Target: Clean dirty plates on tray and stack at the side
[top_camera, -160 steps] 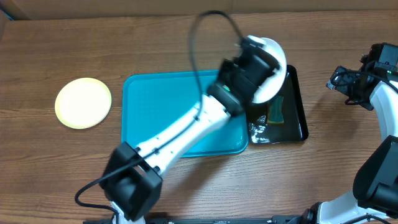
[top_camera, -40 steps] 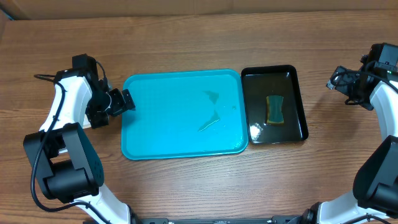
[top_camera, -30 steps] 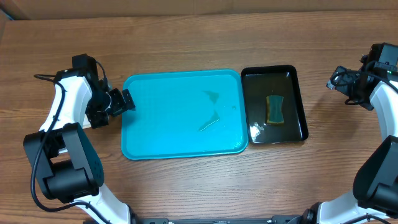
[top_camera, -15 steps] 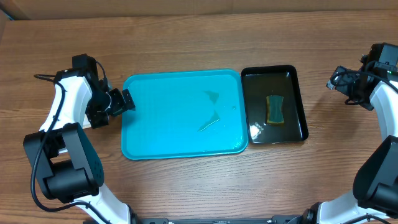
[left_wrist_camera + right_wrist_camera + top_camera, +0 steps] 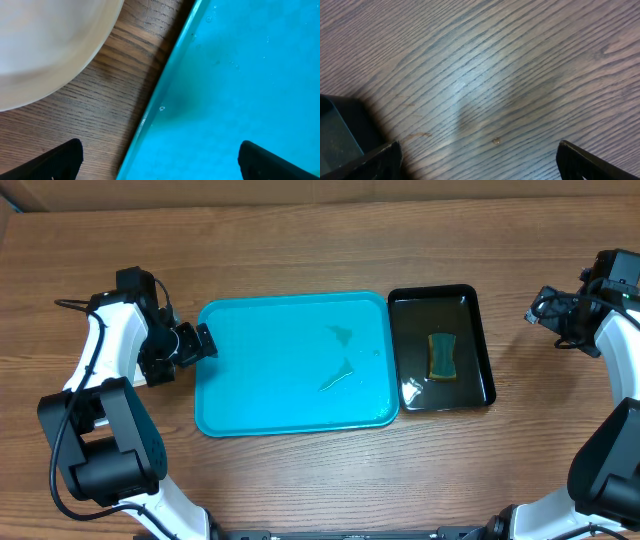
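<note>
A: Where are the plates (image 5: 40,45) sitting?
B: One pale rim is showing at the left wrist, lying on the table (image 5: 300,240) just beside the tray (image 5: 270,380), not touching. Overhead, the arm is hiding it, so I'm not counting a stack.
A: Grippers?
B: The left gripper (image 5: 159,162) is hanging spread wide over the tray's edge, holding nothing. The right gripper (image 5: 479,160) is gaping over bare wood near the black tray (image 5: 440,310).
A: What's worrying you?
B: I'm thinking a low swing could be clipping that plate or the tray rim. The sponge (image 5: 441,355) is lying well clear, in the black tray
</note>
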`<state>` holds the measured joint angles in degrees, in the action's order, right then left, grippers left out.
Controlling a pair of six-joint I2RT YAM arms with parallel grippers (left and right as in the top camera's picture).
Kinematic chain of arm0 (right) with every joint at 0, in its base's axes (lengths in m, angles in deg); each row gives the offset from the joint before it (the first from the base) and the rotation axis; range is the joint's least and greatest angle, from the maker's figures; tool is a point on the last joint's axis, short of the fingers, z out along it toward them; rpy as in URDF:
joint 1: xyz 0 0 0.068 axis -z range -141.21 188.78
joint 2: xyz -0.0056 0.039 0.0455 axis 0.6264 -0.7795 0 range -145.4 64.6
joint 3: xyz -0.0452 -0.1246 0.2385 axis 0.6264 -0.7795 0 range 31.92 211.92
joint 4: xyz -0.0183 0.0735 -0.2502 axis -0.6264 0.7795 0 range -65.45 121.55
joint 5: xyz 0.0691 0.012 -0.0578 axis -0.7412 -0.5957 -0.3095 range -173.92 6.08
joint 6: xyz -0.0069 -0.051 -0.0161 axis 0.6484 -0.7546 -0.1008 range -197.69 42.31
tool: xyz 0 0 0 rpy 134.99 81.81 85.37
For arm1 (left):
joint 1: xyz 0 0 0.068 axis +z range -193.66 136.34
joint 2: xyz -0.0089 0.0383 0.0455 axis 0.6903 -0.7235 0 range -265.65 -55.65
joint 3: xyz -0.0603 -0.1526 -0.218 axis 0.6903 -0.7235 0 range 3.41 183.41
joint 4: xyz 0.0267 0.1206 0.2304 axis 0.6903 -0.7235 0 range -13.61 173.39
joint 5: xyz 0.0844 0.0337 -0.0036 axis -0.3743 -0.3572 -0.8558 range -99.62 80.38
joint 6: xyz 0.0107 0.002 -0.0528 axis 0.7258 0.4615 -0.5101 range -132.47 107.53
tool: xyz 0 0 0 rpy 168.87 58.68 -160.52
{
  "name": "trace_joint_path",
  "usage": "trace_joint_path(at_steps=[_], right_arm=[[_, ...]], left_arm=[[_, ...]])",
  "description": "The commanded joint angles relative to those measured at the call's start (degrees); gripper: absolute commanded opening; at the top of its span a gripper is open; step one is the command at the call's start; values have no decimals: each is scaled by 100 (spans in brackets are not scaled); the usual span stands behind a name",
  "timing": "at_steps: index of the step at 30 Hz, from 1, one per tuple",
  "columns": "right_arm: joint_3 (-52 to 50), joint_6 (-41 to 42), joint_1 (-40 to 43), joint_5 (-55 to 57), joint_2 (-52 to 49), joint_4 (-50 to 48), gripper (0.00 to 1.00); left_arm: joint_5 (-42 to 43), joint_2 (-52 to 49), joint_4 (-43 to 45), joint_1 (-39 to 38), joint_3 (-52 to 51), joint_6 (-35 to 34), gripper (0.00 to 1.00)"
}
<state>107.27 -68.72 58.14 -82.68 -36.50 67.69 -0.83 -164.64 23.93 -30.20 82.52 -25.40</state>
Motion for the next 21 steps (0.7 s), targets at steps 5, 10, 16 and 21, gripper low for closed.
trace_joint_path(at_steps=[5,10,16,21], right_arm=[[90,22,-70,-50,267,-20,100],[90,22,-114,-50,739,-20,100],[90,20,-400,-50,1676,-17,100],[90,22,-964,-50,2688,-17,100]], left_arm=[[83,149,20,-52,-39,50,100],[85,149,20,-52,-39,50,100],[85,149,20,-52,-39,50,100],[85,149,20,-52,-39,50,100]])
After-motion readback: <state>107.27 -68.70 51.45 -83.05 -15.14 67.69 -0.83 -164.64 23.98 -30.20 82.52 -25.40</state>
